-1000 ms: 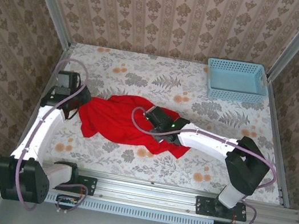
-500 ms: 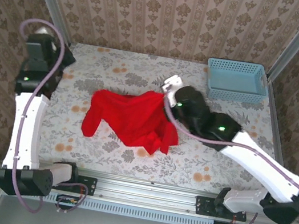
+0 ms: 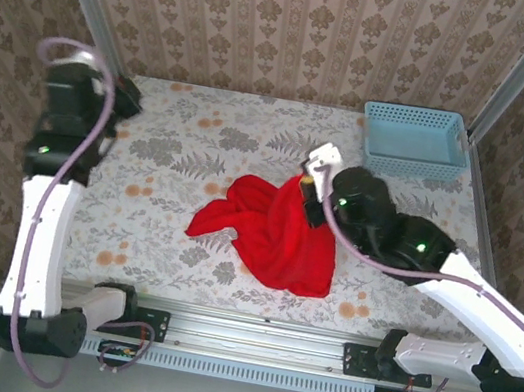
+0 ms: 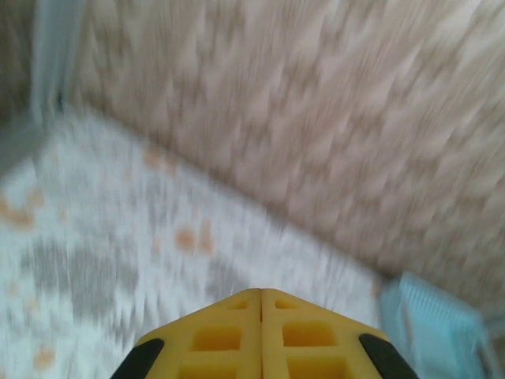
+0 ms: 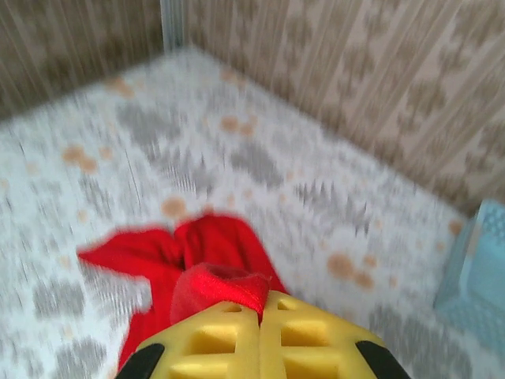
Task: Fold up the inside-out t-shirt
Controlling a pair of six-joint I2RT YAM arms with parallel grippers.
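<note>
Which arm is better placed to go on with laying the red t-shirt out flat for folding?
Right. The right gripper is shut on a bunch of the t-shirt, with that edge lifted. The left gripper is shut on nothing, raised near the far left corner, away from the cloth.

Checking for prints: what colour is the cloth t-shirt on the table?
A plain bright red cloth t-shirt, no print visible; clearest in the top external view.

The right gripper (image 5: 259,309) has dragged the t-shirt (image 3: 280,238) rightward (bunched now); the left gripper (image 4: 261,298) has lifted away.
</note>
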